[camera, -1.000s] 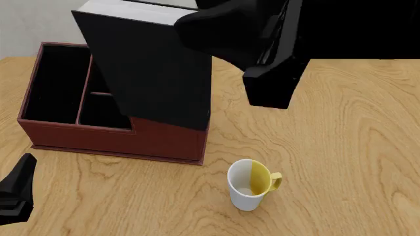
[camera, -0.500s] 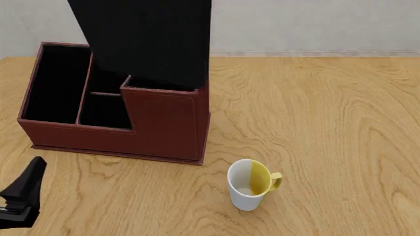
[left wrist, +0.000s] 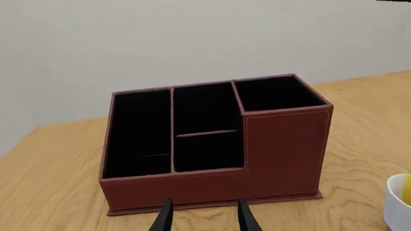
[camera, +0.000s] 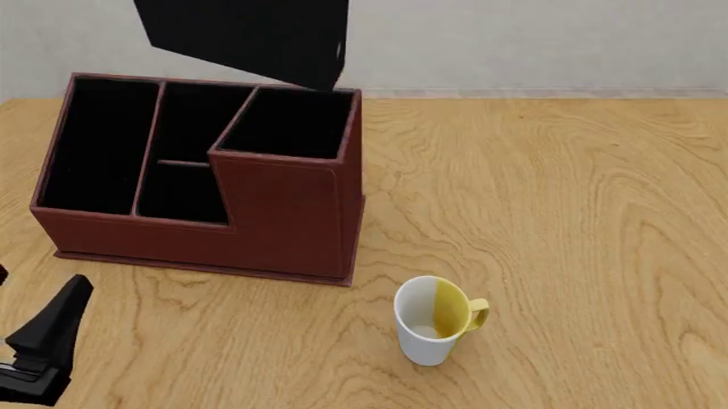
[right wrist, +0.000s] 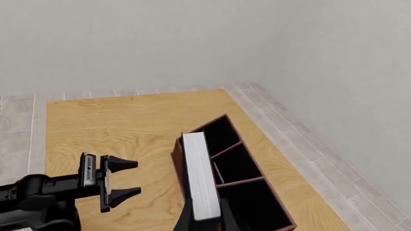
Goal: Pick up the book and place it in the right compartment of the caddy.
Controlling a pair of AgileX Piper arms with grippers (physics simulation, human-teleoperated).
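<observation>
The book (camera: 245,38) hangs in the air above the caddy (camera: 285,226), tilted, its lower edge just over the back wall of the right compartment (camera: 290,123) and clear of it. In the front view only its black cover shows, cut off by the top of the picture; the right arm is out of sight there.

In the right wrist view the book (right wrist: 200,180) stands edge-on, white pages facing the camera, with the right jaws (right wrist: 204,222) clamped on its near end. A dark finger (right wrist: 185,221) shows on each side of the pages, at the picture's bottom edge. Beyond the book lies the caddy (right wrist: 241,168), its sections black and holding nothing.

The left jaws (camera: 43,341) sit low at the near left corner of the bench (camera: 546,196), in front of the caddy and apart from it. In the left wrist view the two fingers (left wrist: 246,219) stand apart with nothing between them, pointing at the caddy's (left wrist: 212,183) low front wall. From the right wrist view the left jaws (right wrist: 119,184) also show two separated prongs, holding nothing.

The left wrist view looks into all four sections: the long narrow one, the two small ones split by a divider, and the tall right compartment (left wrist: 276,94), whose black inside is bare.

A white-and-yellow mug (camera: 436,319) stands upright on the bench, in front of the caddy's right corner and apart from it; its rim (left wrist: 399,202) just enters the left wrist view.
</observation>
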